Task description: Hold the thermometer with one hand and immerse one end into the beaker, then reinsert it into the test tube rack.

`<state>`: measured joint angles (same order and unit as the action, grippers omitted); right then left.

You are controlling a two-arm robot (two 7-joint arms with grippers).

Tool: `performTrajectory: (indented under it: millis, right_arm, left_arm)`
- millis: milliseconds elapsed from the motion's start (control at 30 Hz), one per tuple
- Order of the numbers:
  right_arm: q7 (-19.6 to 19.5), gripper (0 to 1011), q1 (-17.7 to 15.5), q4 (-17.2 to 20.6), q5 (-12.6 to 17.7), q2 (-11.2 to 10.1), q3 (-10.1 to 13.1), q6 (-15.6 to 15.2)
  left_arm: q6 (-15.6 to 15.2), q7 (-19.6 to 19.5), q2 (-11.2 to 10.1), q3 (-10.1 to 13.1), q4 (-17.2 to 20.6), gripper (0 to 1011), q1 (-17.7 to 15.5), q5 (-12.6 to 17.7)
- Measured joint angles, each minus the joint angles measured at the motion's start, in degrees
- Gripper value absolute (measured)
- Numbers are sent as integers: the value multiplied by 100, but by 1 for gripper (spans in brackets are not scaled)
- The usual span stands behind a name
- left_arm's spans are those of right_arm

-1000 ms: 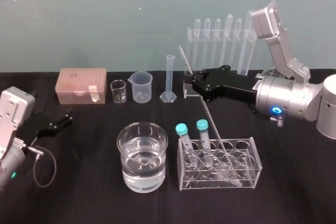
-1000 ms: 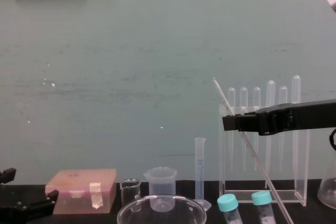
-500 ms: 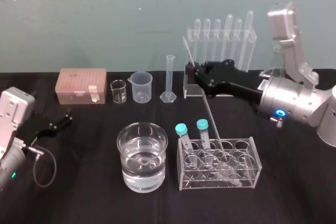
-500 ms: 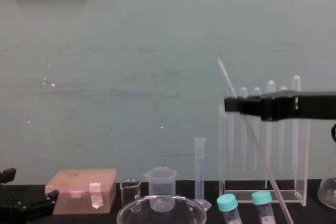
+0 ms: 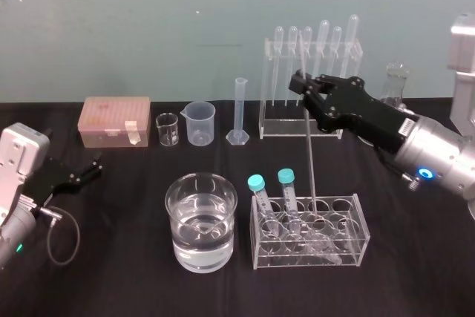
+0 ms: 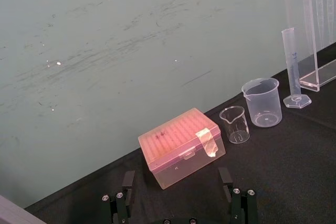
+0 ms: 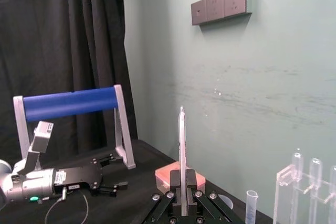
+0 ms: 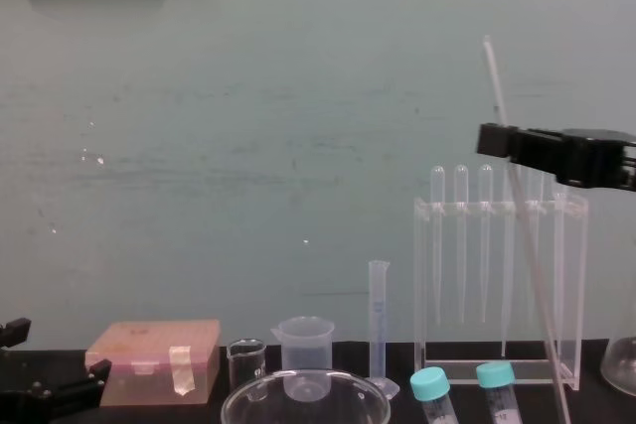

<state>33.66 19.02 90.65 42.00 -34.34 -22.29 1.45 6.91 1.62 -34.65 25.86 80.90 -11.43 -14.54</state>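
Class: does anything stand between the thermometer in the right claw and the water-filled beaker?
Yes. The right claw holds the thermometer with its lower end at the low tube rack; two teal-capped tubes stand there, between it and the beaker. Lifting over them seems wise. The left claw sits open, far left.

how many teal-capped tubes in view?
2 teal-capped tubes: one just right of the beaker, the other beside it, farther right. None looks hidden.
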Motion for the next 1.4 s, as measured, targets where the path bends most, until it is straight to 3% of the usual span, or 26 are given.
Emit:
performTrajectory:
  millis: [233, 533, 733, 867, 1067, 1200, 1400]
  right_arm:
    - [62, 56, -265, 45, 89, 1, 160, 224]
    - [182, 56, -342, 68, 52, 28, 238, 425]
    - [203, 56, -287, 124, 59, 40, 323, 442]
    - [204, 56, -208, 224, 247, 46, 426, 309]
    - [233, 56, 157, 411, 770, -1, 593, -102]
    - [227, 56, 490, 462, 965, -54, 607, -369]
    - [256, 56, 1062, 361, 1018, -90, 439, -599]
  left_arm:
    - [0, 0, 0, 0, 0, 1008, 0, 0]
    - [0, 0, 0, 0, 0, 1008, 0, 0]
    - [0, 0, 0, 0, 0, 1008, 0, 0]
    - [0, 0, 0, 0, 0, 1008, 0, 0]
    - [0, 0, 0, 0, 0, 1008, 0, 0]
    - [0, 0, 0, 0, 0, 1008, 0, 0]
    - [0, 0, 0, 0, 0, 1008, 0, 0]
